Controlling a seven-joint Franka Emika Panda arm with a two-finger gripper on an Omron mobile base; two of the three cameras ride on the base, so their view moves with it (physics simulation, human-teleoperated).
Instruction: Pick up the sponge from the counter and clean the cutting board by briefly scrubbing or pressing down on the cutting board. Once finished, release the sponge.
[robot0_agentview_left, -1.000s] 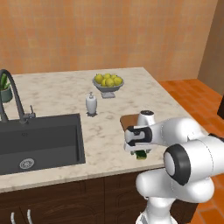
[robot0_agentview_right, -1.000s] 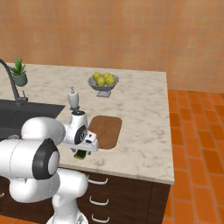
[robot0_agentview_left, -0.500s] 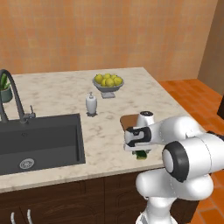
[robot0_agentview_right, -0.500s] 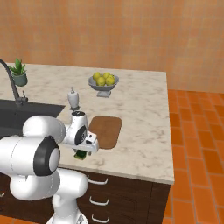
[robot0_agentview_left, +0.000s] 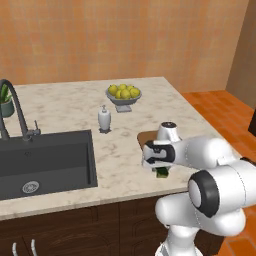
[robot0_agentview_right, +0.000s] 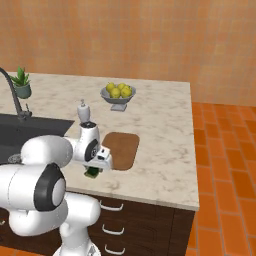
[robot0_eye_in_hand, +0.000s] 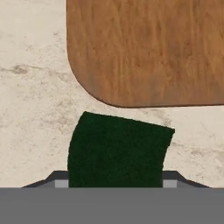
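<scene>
I've got the gripper (robot0_eye_in_hand: 116, 186) down over the sponge (robot0_eye_in_hand: 117, 151), one fingertip flush against each side, so the jaws look closed on it. I can't confirm a firm pinch. The sponge is held slightly above the counter (robot0_eye_in_hand: 30, 100), just off the cutting board (robot0_eye_in_hand: 148, 48) corner, board at 12 o'clock in the hand view. My plan: keep lifting straight up, shift toward 12, then press down flat mid-board. A tilted lift risks the sponge slipping out.
</scene>
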